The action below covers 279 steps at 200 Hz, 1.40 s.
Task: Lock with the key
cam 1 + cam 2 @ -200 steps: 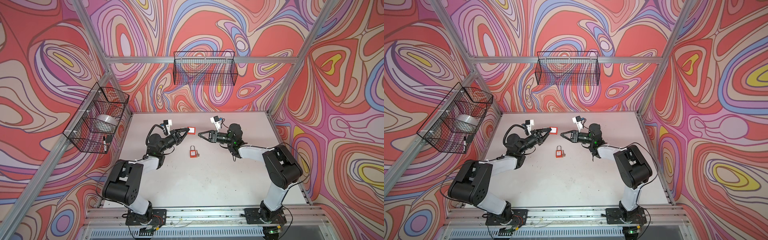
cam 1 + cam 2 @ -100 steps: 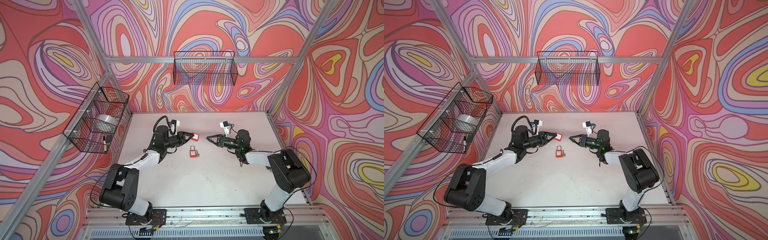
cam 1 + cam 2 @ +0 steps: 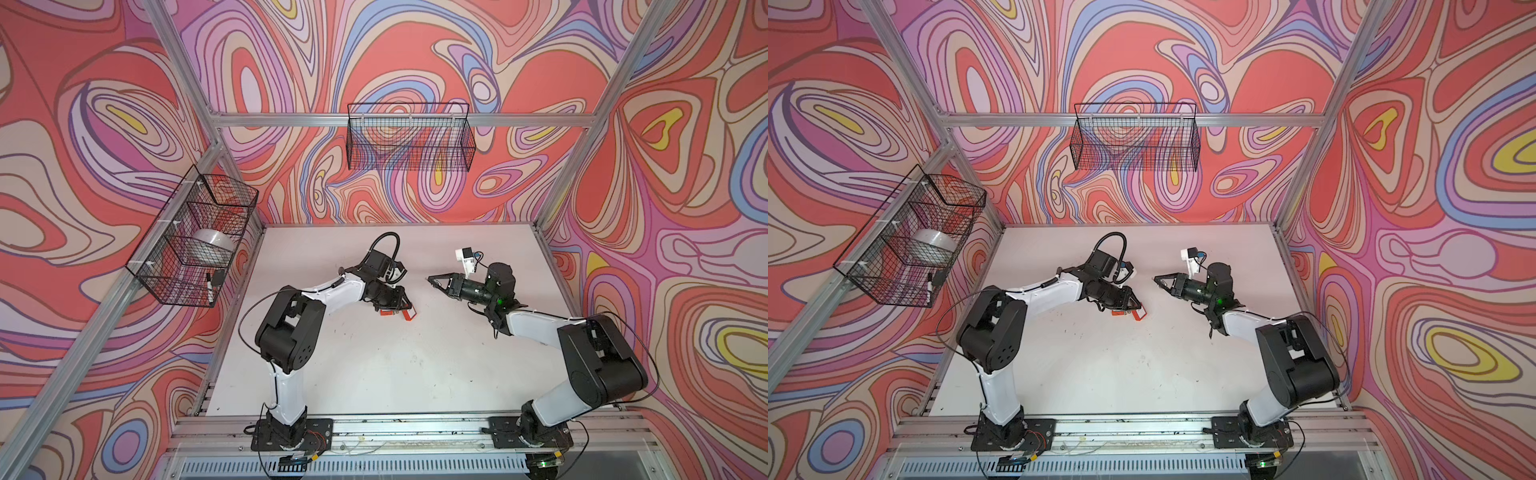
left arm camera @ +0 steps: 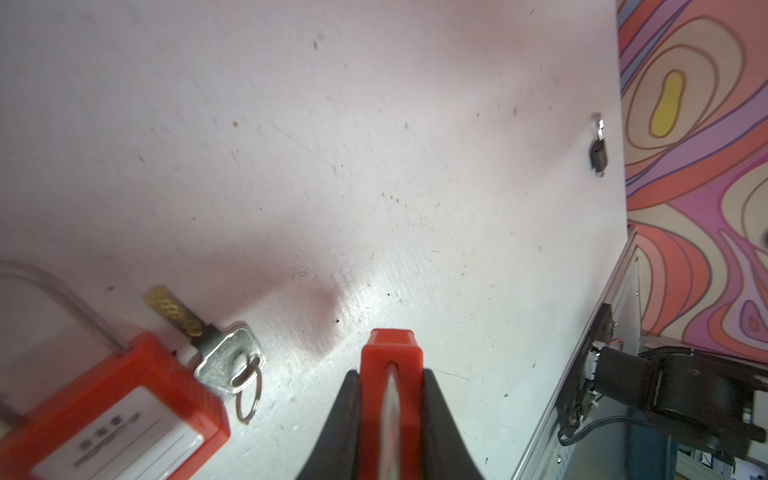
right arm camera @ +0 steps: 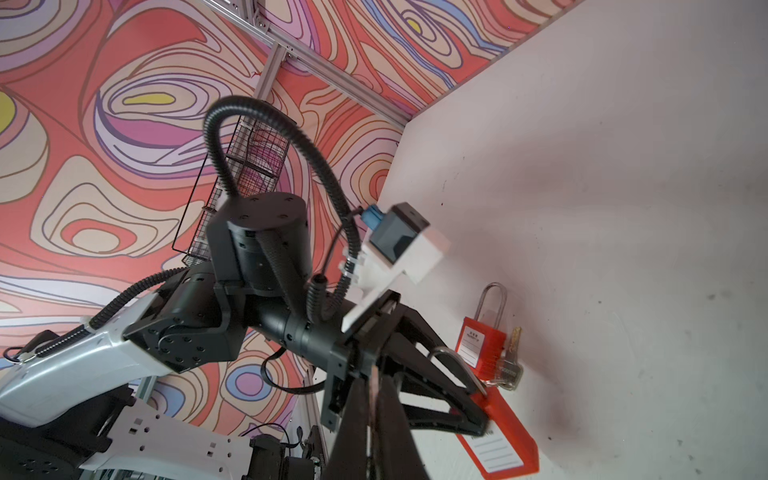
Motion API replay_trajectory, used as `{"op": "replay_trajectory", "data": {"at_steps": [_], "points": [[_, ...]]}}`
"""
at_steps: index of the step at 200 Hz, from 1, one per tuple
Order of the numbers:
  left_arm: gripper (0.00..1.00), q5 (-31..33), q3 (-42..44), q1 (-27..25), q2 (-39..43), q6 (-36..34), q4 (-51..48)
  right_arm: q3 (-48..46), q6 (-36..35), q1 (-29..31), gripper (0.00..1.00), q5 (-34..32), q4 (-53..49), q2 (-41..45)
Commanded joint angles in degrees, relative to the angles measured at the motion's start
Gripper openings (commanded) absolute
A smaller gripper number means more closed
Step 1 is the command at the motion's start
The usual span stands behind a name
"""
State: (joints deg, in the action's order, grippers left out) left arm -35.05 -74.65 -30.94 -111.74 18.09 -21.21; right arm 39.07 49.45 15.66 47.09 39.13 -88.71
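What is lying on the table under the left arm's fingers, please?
A loose red padlock lies there, a key beside its body, not inserted. The left fingers hold a second padlock. In both top views they cover most of the loose one; its keyhole shows nowhere.

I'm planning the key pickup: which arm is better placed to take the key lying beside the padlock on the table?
Neither just now. The right gripper is shut on another key, and the left gripper, though nearer the key, is clamped on a second padlock.
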Motion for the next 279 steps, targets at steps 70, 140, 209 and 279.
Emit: {"op": "replay_trajectory", "data": {"at_steps": [70,140,209,279], "points": [[0.01,2.47,-8.43,-0.79,-8.15,-6.81,-6.91,-0.61,-5.84,-0.46,0.00,-0.67,-7.68,2.57],[0.38,2.87,-16.45,0.26,-13.00,-9.09,-10.79,-1.33,-6.82,-0.80,0.00,-1.19,-10.36,4.31],[0.62,3.55,-21.56,0.78,-16.11,-7.97,-11.89,-1.83,-6.87,-0.90,0.00,-3.58,-14.04,5.14],[0.68,3.10,-26.30,0.88,-18.77,-3.94,-11.22,-2.32,-6.06,-0.87,0.00,-5.42,-15.90,5.53]]}}
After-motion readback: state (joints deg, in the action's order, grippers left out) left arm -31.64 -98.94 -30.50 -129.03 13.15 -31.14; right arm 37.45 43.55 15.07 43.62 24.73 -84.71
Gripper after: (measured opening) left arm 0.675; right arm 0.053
